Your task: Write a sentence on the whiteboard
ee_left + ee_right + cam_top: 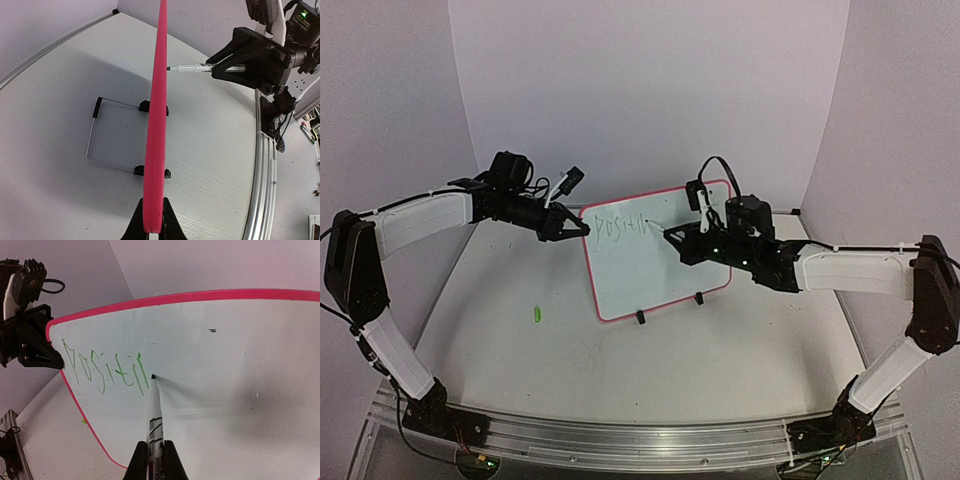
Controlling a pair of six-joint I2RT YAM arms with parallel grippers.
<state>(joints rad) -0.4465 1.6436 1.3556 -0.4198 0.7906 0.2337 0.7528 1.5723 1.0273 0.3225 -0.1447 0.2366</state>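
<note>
Lit softly and evenly from overhead in the top external view, with a lavender cast on the backdrop (650, 80) and only faint, diffuse shadows on the pale worktop (520, 350). Looks slightly soft, leaving the green sentence (620, 226) thin and barely legible; bows the rail (620, 440) along the bottom edge. Bends straight lines strongly toward the edges in both wrist views. Throws a broad grey shadow left of centre in the left wrist view, beside the edge-on whiteboard (156, 125), oversaturated pink and blurred at the bottom. Blurs the marker (154, 415) barrel at bottom centre of the right wrist view; spreads a dim smudge of shadow at right centre.
</note>
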